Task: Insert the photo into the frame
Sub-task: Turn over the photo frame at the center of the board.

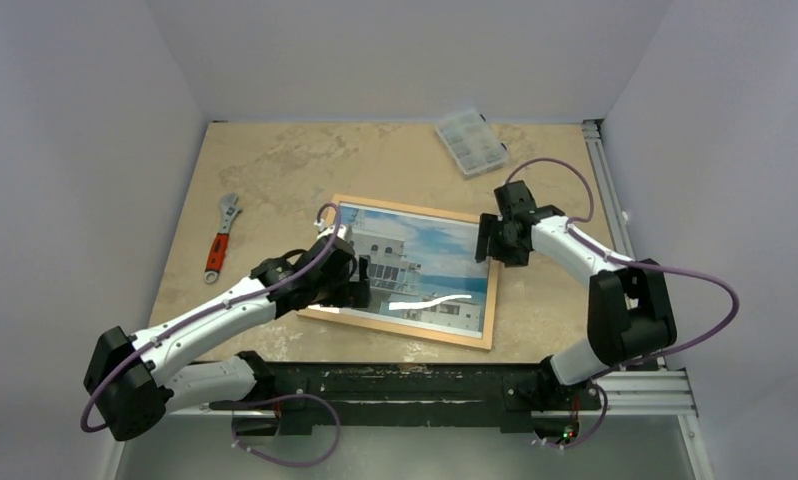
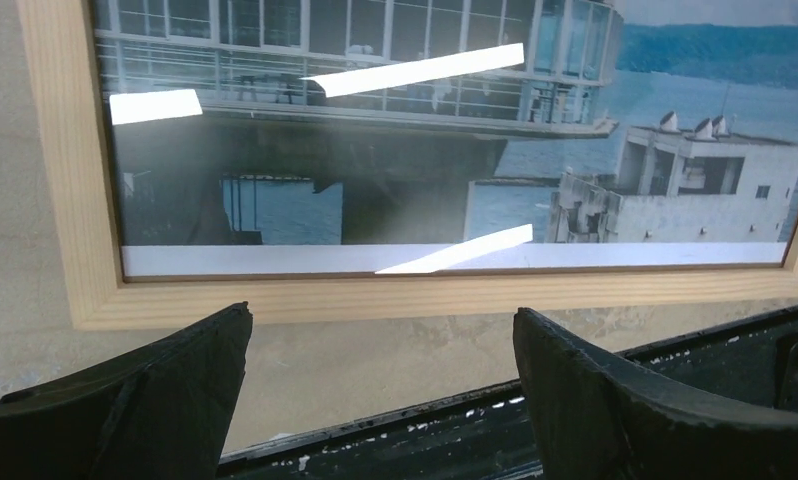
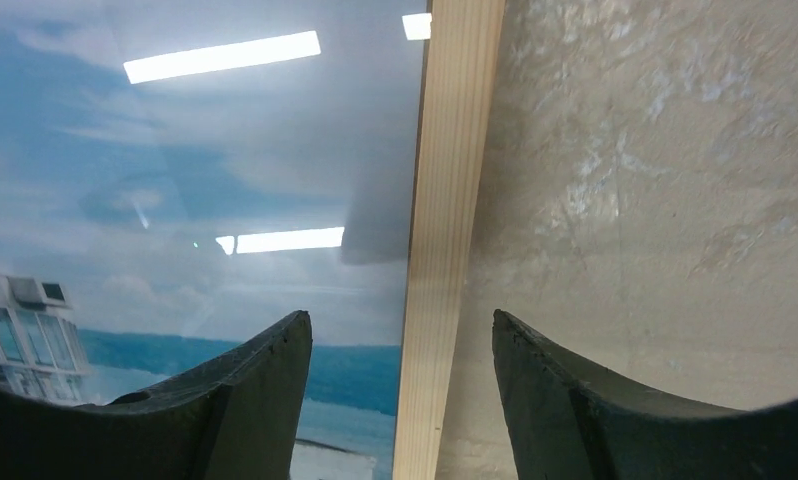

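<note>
The frame (image 1: 405,330) of light wood lies flat on the table, and the photo (image 1: 425,265) of a white building, sea and sky shows behind its pane. My left gripper (image 1: 360,285) stands open over the frame's left end with nothing between its fingers. In the left wrist view the frame's rail (image 2: 375,293) and the photo (image 2: 575,150) lie just beyond that gripper (image 2: 382,320). My right gripper (image 1: 490,245) is open astride the frame's right rail (image 3: 450,200). In the right wrist view one finger of it (image 3: 400,325) is over the photo (image 3: 225,150) and the other over bare table.
A red-handled adjustable wrench (image 1: 221,238) lies at the left of the table. A clear plastic parts box (image 1: 470,140) sits at the back right. A black mounting rail (image 1: 405,385) runs along the near edge, and white walls close in the sides and back.
</note>
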{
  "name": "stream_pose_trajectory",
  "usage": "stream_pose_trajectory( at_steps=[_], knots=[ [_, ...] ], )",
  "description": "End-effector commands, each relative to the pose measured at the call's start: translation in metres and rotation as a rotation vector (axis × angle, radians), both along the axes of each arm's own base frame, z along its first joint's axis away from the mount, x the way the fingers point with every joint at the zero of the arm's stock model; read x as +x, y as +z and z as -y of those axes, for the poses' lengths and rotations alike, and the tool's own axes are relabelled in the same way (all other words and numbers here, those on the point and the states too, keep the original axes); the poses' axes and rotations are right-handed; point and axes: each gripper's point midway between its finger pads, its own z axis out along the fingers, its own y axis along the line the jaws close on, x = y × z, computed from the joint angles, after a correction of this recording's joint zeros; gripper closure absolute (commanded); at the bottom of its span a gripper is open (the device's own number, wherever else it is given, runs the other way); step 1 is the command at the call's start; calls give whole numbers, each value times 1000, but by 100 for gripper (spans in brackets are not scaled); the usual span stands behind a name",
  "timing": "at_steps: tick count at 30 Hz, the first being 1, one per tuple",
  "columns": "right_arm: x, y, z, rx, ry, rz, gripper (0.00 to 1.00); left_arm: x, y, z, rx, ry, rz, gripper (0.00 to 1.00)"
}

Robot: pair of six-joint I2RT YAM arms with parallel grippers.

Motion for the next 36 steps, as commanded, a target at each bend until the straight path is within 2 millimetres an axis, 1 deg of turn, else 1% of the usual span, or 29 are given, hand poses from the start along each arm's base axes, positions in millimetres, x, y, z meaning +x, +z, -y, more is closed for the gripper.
stream_pose_trajectory(
  at_steps=[1, 4, 7, 10, 12, 14, 16, 19, 21, 23, 26, 28, 31, 33, 36],
  knots=[
    [-32, -10, -10, 79, 32, -64, 37, 12, 1, -5, -87, 14, -8, 0],
    [-47, -16, -15, 124, 30, -84, 39, 18, -2, -15, -134, 44, -20, 0],
    [-55, -23, -12, 115, 21, -104, 43, 19, -4, -22, -179, 61, -31, 0],
    [-55, -29, -7, 83, 21, -115, 53, 20, -6, -29, -207, 86, -36, 0],
    [-50, -29, -10, 91, 22, -110, 61, 20, -7, -31, -219, 96, -34, 0],
    [-42, -27, -9, 75, 16, -99, 73, 20, -6, -34, -224, 104, -31, 0],
    [-31, -23, -7, 57, 5, -85, 83, 21, -5, -37, -226, 115, -26, 0],
    [-10, -15, -6, 22, 10, -64, 94, 22, -4, -42, -227, 127, -19, 0],
    [2, -10, -2, -10, 3, -58, 98, 24, -3, -44, -237, 133, -18, 0],
    [13, -4, 2, -35, 6, -40, 99, 26, -4, -48, -246, 144, -23, 0],
    [25, 4, 11, -84, 0, -22, 100, 29, -10, -55, -252, 179, -46, 0],
    [30, 7, 18, -105, -5, -13, 100, 32, -13, -60, -261, 206, -61, 0],
    [34, 8, 22, -87, -13, -1, 97, 36, -18, -70, -256, 250, -70, 0],
    [37, 8, 23, -69, -16, 7, 85, 40, -21, -76, -248, 278, -78, 0],
    [34, 5, 23, -54, -15, -8, 70, 46, -29, -85, -228, 318, -97, 0]
  ],
)
